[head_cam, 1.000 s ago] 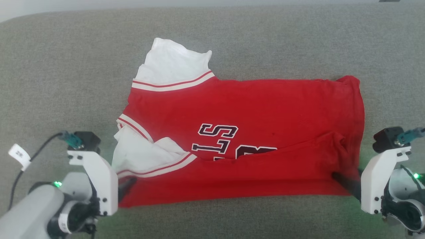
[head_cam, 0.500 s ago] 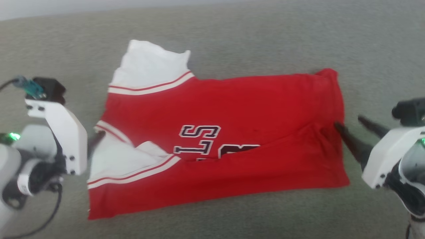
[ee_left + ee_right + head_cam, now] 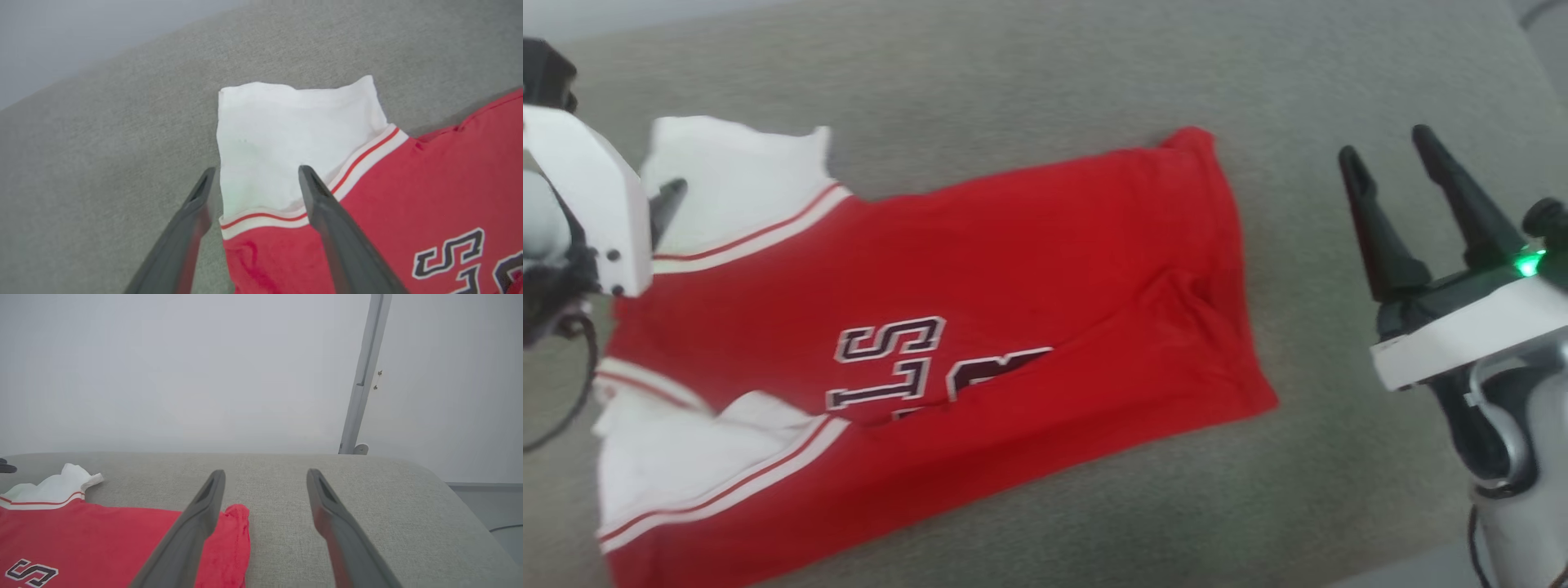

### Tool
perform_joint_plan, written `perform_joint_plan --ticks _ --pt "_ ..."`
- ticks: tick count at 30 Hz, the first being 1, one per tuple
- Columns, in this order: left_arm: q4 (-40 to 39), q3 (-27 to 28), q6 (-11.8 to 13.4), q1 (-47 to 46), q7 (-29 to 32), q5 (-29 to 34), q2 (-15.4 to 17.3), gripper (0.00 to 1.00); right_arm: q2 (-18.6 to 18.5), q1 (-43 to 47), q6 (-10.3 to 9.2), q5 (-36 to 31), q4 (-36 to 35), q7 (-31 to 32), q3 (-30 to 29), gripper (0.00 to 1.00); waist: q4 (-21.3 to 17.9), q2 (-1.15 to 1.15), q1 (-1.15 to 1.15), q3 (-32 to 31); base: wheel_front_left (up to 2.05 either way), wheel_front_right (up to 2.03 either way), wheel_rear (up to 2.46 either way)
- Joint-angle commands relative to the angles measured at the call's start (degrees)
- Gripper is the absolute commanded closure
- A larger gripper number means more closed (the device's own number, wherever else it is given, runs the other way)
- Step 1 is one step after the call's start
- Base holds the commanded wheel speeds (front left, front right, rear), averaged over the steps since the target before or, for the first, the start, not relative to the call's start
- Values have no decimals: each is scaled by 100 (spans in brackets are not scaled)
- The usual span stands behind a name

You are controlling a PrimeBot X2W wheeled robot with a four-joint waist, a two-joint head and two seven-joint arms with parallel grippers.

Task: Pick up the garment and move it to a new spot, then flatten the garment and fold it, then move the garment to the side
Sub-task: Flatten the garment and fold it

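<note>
Red shirt (image 3: 980,269) lies spread on your grey cushion (image 3: 1013,73), near edge folded over once. Left claw (image 3: 257,169) wide open at white sleeve (image 3: 286,134); right claw (image 3: 1384,140) open, empty, beside shirt. Further folds and side move left for you.

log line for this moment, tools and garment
garment: unheld, on grey surface, near edge folded over lettering | left tool: open, over white sleeve | right tool: open, clear of garment
</note>
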Motion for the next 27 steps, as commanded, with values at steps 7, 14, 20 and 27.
perform_joint_plan --ticks 7,14,20,27 --pt "895 -51 -249 -477 -100 264 -3 0 71 -67 -3 96 381 -318 234 0 -572 0 0 327 0 0 0" --pt "1693 -102 -285 -788 137 290 27 0 41 -87 -3 245 517 -335 424 0 -823 0 0 507 0 0 0" --pt "2289 -251 -48 -833 661 236 -149 0 -61 -129 -3 390 531 -245 509 0 -837 0 0 651 0 0 0" --pt "2246 -453 -16 -823 1273 88 -477 100 -101 -462 -3 625 544 77 656 0 -623 0 0 776 0 0 0"
